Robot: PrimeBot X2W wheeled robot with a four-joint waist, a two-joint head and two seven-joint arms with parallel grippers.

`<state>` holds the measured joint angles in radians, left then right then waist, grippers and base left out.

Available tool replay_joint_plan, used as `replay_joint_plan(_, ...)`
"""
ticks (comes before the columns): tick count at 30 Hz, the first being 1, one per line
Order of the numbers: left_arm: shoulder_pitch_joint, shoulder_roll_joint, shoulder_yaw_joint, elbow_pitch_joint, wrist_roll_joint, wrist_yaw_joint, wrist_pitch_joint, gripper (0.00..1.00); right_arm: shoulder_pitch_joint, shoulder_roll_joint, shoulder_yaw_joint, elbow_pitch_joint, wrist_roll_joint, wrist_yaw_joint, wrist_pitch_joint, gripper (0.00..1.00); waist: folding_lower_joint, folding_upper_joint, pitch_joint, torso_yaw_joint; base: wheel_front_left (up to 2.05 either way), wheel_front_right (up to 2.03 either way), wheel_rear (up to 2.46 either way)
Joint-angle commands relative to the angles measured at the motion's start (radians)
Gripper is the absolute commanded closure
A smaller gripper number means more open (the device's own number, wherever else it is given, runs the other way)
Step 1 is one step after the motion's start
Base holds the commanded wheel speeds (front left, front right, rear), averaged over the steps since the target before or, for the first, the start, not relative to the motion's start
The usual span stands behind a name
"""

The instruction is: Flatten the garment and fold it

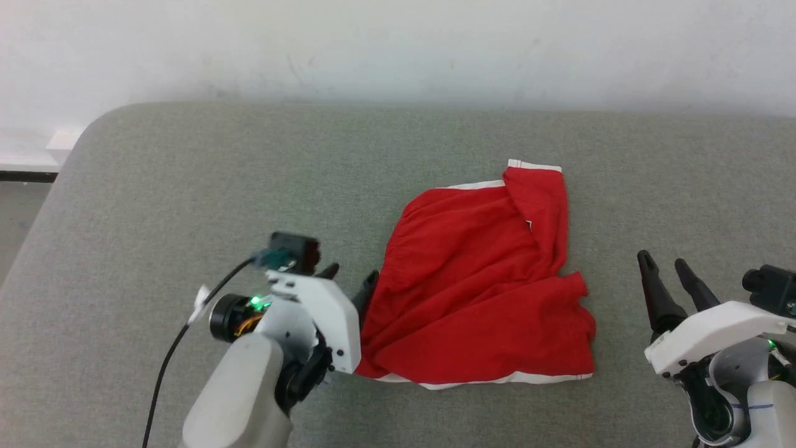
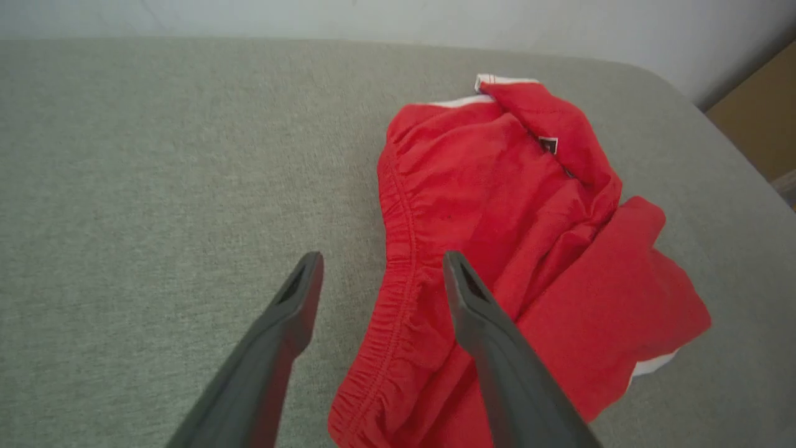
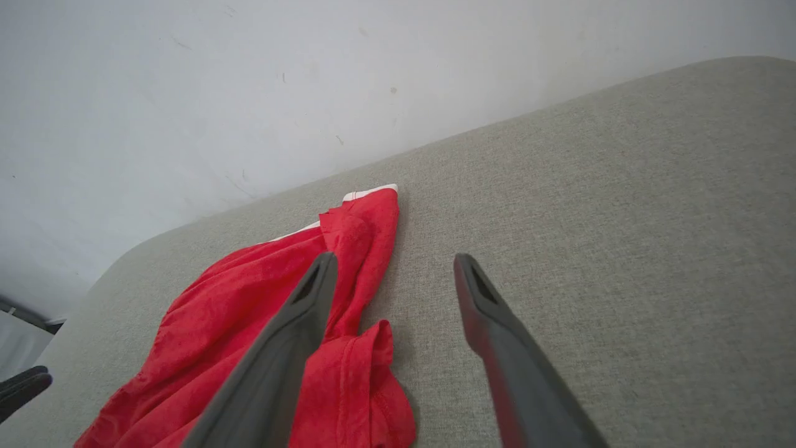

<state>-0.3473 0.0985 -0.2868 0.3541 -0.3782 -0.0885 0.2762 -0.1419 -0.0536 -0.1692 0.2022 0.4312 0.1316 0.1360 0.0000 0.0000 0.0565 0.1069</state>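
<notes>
Head view: garment (image 1: 479, 286) lies crumpled on the grey surface (image 1: 186, 186); left gripper (image 1: 351, 274) at its left edge, right gripper (image 1: 662, 260) clear of its right side, both wide open and empty. Left wrist view: the fingers straddle the gathered waistband (image 2: 404, 249); advise pinching there. Right wrist view: advise taking the bunched leg (image 3: 367, 348) and drawing it outward.

Your left gripper (image 1: 350, 274) carries two long dark fingers (image 2: 295, 311), each tapering to a tip with a narrow slot, set in an angular white housing (image 1: 323, 311) dotted with small dark screws. A black camera block (image 1: 297, 249) with a teal plug sits on it, and a black cable (image 1: 163, 367) bearing a white tag trails off. A green light (image 1: 255, 303) glows on the black wrist joint, and the forearm (image 1: 242, 392) is pale grey. Your right gripper (image 1: 662, 261) looks the same, with a thin blue line (image 1: 755, 407) on its grey forearm.
</notes>
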Motion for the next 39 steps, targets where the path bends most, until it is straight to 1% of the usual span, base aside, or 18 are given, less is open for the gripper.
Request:
replay_joint_plan(1,-0.048,0.007,-0.021,0.038,-0.003,-0.008,0.097,0.0,0.001,0.003,0.006,-0.009,0.009,-0.001,0.003,0.0,0.0,0.0,0.01,-0.012,0.0,0.0,0.0)
replay_joint_plan(3,-0.105,0.001,-0.037,0.085,-0.019,-0.009,0.212,0.0,-0.002,0.003,0.01,-0.015,0.014,-0.001,0.003,0.0,0.0,0.0,0.02,-0.022,0.0,0.0,0.0)
replay_joint_plan(5,-0.154,0.005,-0.061,0.132,-0.009,-0.009,0.296,0.0,-0.006,0.003,0.016,-0.02,0.016,-0.001,0.004,0.0,0.0,0.0,0.033,-0.036,0.0,0.0,0.0)
replay_joint_plan(10,-0.21,0.005,-0.094,0.245,-0.009,-0.011,0.426,0.0,-0.013,0.003,0.015,-0.024,0.015,-0.001,0.003,0.0,0.0,0.0,0.059,-0.078,0.0,0.0,0.0)
replay_joint_plan(12,-0.216,0.007,-0.104,0.277,-0.01,-0.011,0.458,0.0,-0.014,0.003,0.007,-0.024,0.009,-0.001,0.002,0.0,0.0,0.0,0.064,-0.091,0.0,0.0,0.0)
replay_joint_plan(13,-0.218,0.007,-0.107,0.286,-0.012,-0.013,0.462,0.02,-0.014,0.003,0.004,-0.025,0.009,-0.001,0.001,0.0,0.0,0.0,0.065,-0.096,0.0,0.0,0.0)
replay_joint_plan(14,-0.22,0.006,-0.106,0.287,-0.019,-0.016,0.447,0.59,-0.013,0.003,0.001,-0.025,0.009,-0.001,0.001,0.0,0.0,0.0,0.067,-0.101,0.0,0.0,0.0)
replay_joint_plan(15,-0.22,0.005,-0.103,0.288,-0.027,-0.019,0.43,1.0,-0.012,0.003,-0.001,-0.026,0.009,-0.001,0.001,0.0,0.0,0.0,0.068,-0.105,0.0,0.0,0.0)
replay_joint_plan(22,-0.258,0.009,-0.084,0.284,-0.045,-0.026,0.307,1.0,-0.013,0.003,0.006,-0.025,0.01,-0.001,0.002,0.0,0.0,0.0,0.074,-0.129,0.0,0.0,0.0)
replay_joint_plan(26,-0.312,0.012,-0.068,0.301,-0.031,-0.005,0.219,1.0,-0.033,0.003,0.033,-0.025,0.019,-0.001,0.0,0.0,0.0,0.0,0.094,-0.158,0.0,0.0,0.0)
replay_joint_plan(29,-0.348,0.004,-0.062,0.335,-0.023,0.013,0.16,1.0,-0.047,0.003,0.052,-0.022,0.023,-0.001,-0.004,0.0,0.0,0.0,0.109,-0.178,0.0,0.0,0.0)
replay_joint_plan(33,-0.374,-0.019,-0.068,0.399,-0.035,0.014,0.109,0.99,-0.05,0.003,0.065,-0.016,0.022,-0.001,-0.008,0.0,0.0,0.0,0.122,-0.192,0.0,0.0,0.0)
replay_joint_plan(34,-0.378,-0.023,-0.07,0.417,-0.04,0.014,0.102,0.58,-0.049,0.003,0.066,-0.015,0.023,-0.001,-0.009,0.0,0.0,0.0,0.124,-0.193,0.0,0.0,0.0)
replay_joint_plan(35,-0.384,-0.027,-0.073,0.434,-0.041,0.017,0.091,0.0,-0.049,0.003,0.067,-0.013,0.023,-0.001,-0.01,0.0,0.0,0.0,0.125,-0.194,0.0,0.0,0.0)
replay_joint_plan(39,-0.409,-0.033,-0.064,0.474,-0.061,0.011,0.03,0.0,-0.043,0.003,0.062,-0.009,0.024,-0.001,-0.013,0.0,0.0,0.0,0.12,-0.183,0.0,0.0,0.0)
